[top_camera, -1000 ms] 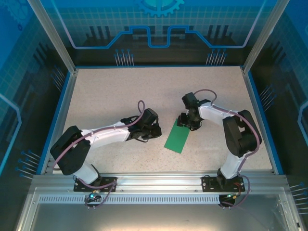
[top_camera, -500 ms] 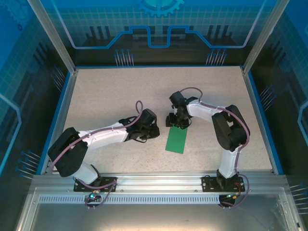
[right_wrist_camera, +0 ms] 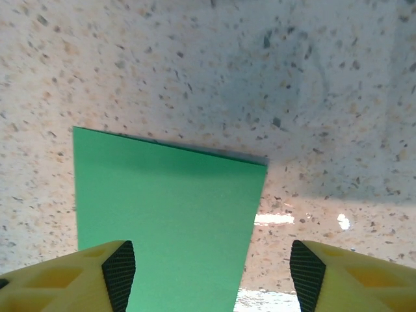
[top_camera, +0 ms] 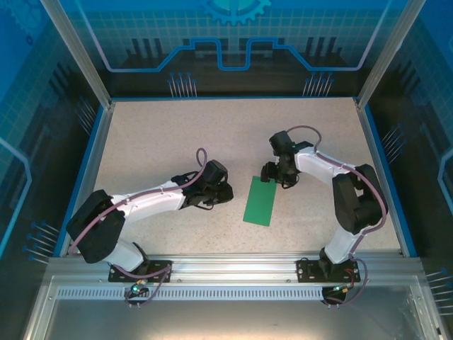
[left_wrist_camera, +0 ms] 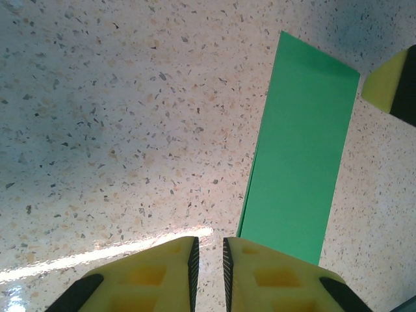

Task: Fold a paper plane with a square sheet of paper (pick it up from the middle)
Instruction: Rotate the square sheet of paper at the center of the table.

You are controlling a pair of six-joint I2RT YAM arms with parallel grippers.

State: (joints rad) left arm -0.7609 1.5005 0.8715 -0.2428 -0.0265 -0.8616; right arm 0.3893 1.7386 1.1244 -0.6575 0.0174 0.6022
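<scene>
With the paper point(top_camera: 260, 201) folded in half, the open right gripper point(right_wrist_camera: 207, 263) at its far end probably folds a corner next, the left gripper point(left_wrist_camera: 208, 252) slightly open and empty alongside.

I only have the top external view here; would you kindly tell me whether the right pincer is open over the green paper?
Observer: Yes, the right pincer is wide open, one finger over the end of the green paper, the other past its edge.
Operator: And the left pincer?
Observer: The left pincer is slightly open and empty, beside the paper.
Operator: Is the fold neat?
Observer: Nearly; the left wrist view shows a lower layer peeking out along one long edge.
</scene>
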